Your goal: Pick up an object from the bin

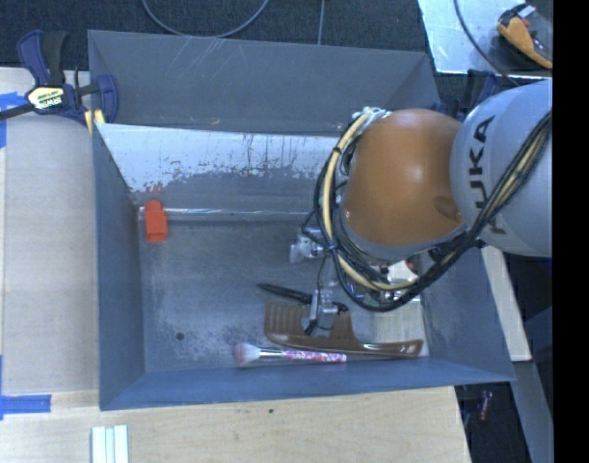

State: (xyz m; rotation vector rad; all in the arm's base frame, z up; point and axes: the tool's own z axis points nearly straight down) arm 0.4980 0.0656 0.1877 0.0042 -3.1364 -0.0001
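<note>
Tool [319,322] above flat, long-handled brown brush [352,340]

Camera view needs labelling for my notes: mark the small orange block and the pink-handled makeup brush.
Small orange rectangular block [155,222]: camera view, its middle.
Pink-handled makeup brush with pale bristles [299,356]: camera view, mid-handle.

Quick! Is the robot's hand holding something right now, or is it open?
Gripper: cannot be told, open or closed; it sits low over the brown brush at the front of the bin.
</note>
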